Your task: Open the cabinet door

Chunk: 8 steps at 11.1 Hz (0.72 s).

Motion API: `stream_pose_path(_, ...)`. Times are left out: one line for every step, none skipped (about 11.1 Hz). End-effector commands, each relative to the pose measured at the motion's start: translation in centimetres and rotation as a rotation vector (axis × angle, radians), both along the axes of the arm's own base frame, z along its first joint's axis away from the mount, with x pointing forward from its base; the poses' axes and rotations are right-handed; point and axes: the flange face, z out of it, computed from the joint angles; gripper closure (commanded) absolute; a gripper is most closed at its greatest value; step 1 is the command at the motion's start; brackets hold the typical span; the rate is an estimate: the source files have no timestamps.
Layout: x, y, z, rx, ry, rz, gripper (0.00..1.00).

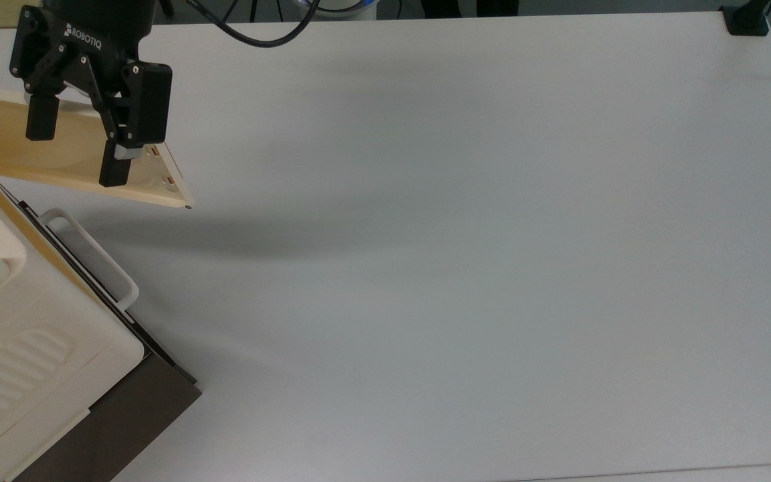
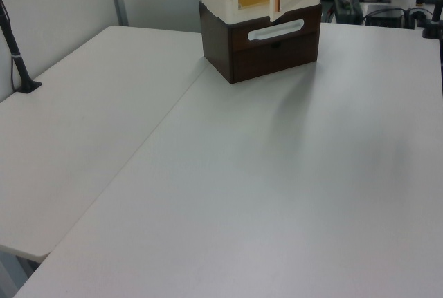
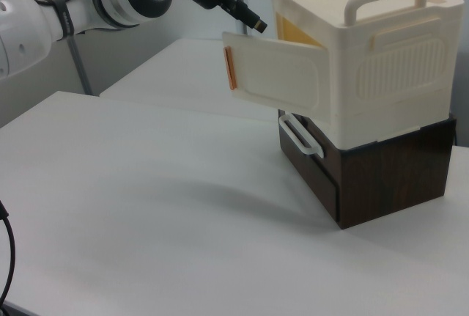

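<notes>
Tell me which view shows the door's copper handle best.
The right view: the handle runs unobstructed down the free edge of the open door. The top view shows it edge-on beside the gripper; the left view shows a thin strip.

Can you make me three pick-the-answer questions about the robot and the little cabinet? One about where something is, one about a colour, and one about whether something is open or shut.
1. In the top view, where is the end effector?
A. Over the cabinet door
B. At the table's far right corner
C. Inside the dark drawer

2. What colour is the bar handle on the cabinet door?
A. Blue
B. Copper-orange
C. Black

3. How is the cabinet door now?
A. Shut flat
C. Lying on the table
B. Swung open

Answers: 1 A, its black fingers hang over the cream panel. 2 B, the right view shows an orange strip on the door's free edge. 3 B, the door sticks out from the cabinet.
</notes>
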Motion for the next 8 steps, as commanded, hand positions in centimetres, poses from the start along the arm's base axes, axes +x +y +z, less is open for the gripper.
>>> stream_pose_path(-1.8, -0.4, 0.0, -0.03, 0.178, 0.079, 0.0)
stream_pose_path(-2.5, -0.5, 0.0, -0.033, 0.239, 0.114, 0.0)
stream_pose_path(-3.3, -0.6, 0.3, -0.019, 0.287, 0.146, 0.0)
stream_pose_path(-4.0, -0.4, 0.7, -0.006, 0.325, 0.178, 0.0)
stream_pose_path(-4.7, 0.4, 1.1, 0.011, 0.354, 0.195, 0.0)
stream_pose_path(-5.4, 1.3, 1.5, 0.022, 0.378, 0.207, 0.0)
stream_pose_path(-6.1, 3.6, 2.0, 0.032, 0.412, 0.246, 0.0)
stream_pose_path(-7.1, 6.0, 1.9, 0.033, 0.48, 0.302, 0.0)
